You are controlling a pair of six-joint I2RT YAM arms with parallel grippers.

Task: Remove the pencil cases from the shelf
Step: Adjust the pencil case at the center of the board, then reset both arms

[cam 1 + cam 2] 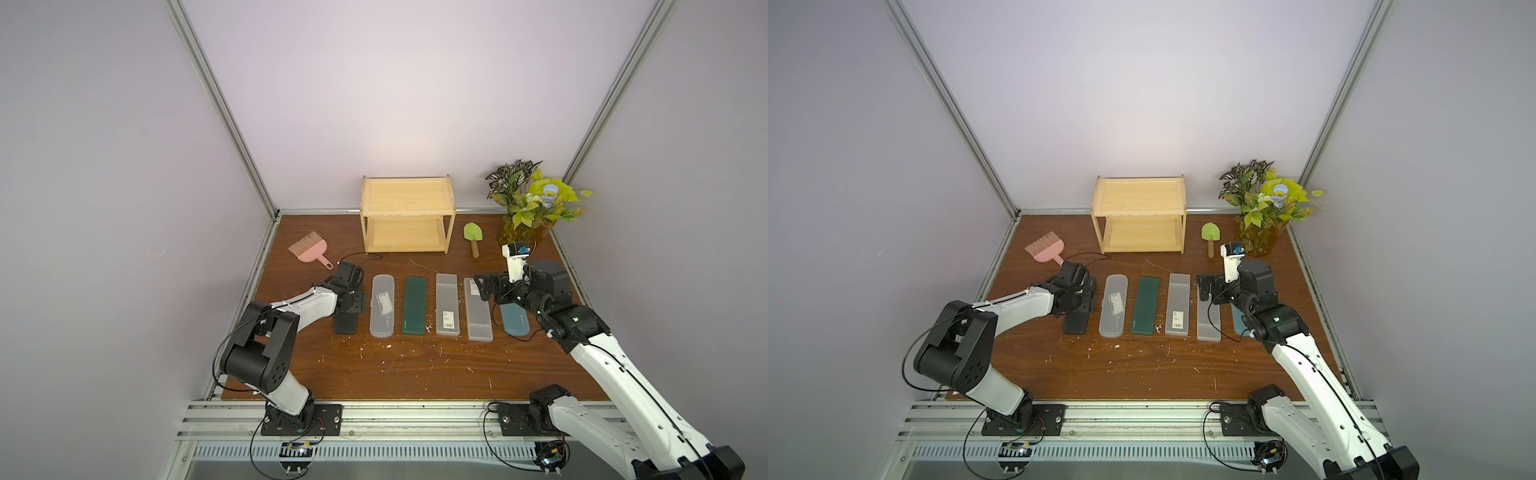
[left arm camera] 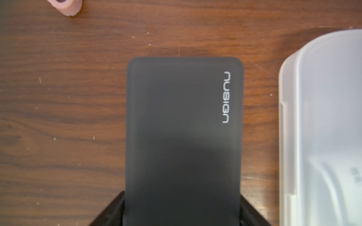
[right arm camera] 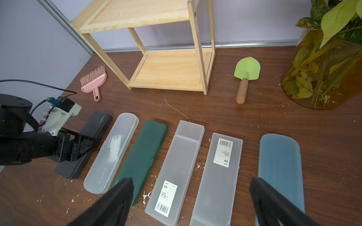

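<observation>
The wooden shelf (image 1: pixel 407 197) (image 3: pixel 170 68) stands at the back with both boards bare. Several pencil cases lie in a row on the table in front of it: black (image 1: pixel 345 326) (image 2: pixel 182 117), clear rounded (image 1: pixel 382 305), dark green (image 1: pixel 414 305), two frosted grey (image 1: pixel 447 303) (image 1: pixel 478 322) and teal (image 1: pixel 515 324). My left gripper (image 1: pixel 351 307) (image 2: pixel 182 207) straddles the black case, which lies flat; its jaws stand open just off the case's long sides. My right gripper (image 1: pixel 484 286) (image 3: pixel 192 185) hovers open and holds nothing, over the far end of the labelled frosted case (image 3: pixel 219 172).
A pink brush dustpan (image 1: pixel 309 249) lies at the back left, its handle close to my left wrist. A green trowel (image 1: pixel 472 237) and a vase of leaves (image 1: pixel 528 203) sit at the back right, beside my right wrist. White crumbs dot the brown table (image 1: pixel 395 365).
</observation>
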